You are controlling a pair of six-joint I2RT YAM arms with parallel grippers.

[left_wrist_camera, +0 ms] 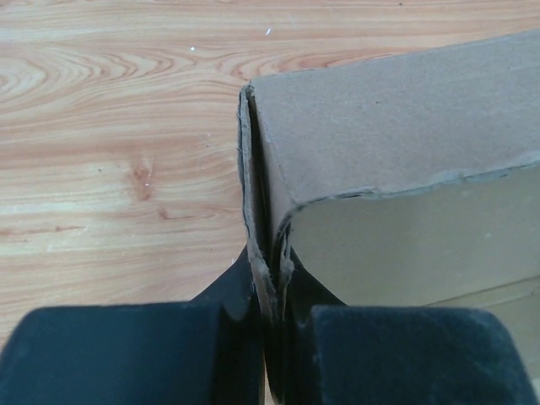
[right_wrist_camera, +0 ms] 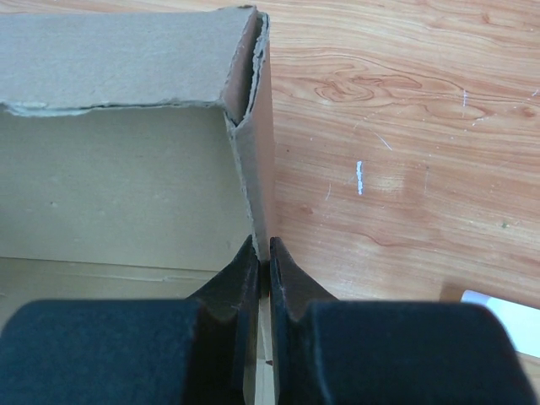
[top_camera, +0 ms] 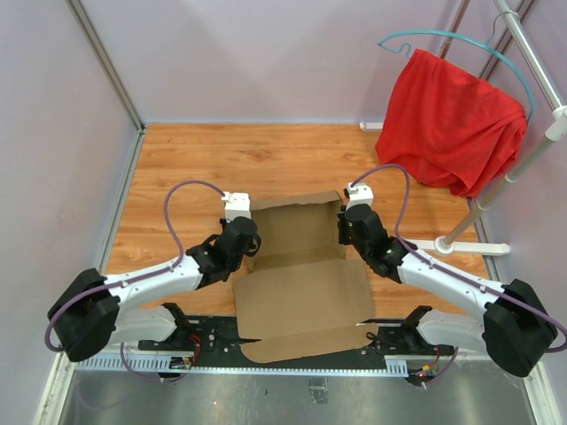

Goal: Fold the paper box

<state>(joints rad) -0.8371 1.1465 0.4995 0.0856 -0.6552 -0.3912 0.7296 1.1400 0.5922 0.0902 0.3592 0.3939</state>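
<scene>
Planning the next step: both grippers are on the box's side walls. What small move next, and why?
Probably press both side walls down a little to seat them. The left gripper and right gripper are each shut on one, doubled and upright; the lid panel of the paper box lies flat, unfolded.

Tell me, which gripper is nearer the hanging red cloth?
Right. The right gripper pinches the brown cardboard box's wall nearer the red cloth; the left gripper pinches the far wall.
</scene>
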